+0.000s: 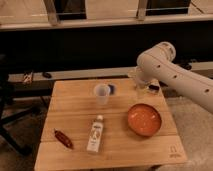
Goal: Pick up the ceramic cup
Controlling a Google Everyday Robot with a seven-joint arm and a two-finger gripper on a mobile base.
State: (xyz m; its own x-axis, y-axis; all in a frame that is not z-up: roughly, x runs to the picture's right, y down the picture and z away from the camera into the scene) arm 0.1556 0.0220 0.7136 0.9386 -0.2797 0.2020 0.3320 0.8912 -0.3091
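The ceramic cup (102,93) is a small pale tumbler standing upright on the far middle part of the wooden table (75,105). My white arm reaches in from the right. My gripper (144,88) hangs below the arm's bend over the far right part of the table, to the right of the cup and apart from it, just beyond the orange bowl. It holds nothing that I can see.
A small blue round thing (114,89) lies right behind the cup. A wide orange bowl (144,119) sits at the right. A white bottle (96,134) lies on its side in front of the cup. A red-brown object (63,139) lies at the front left.
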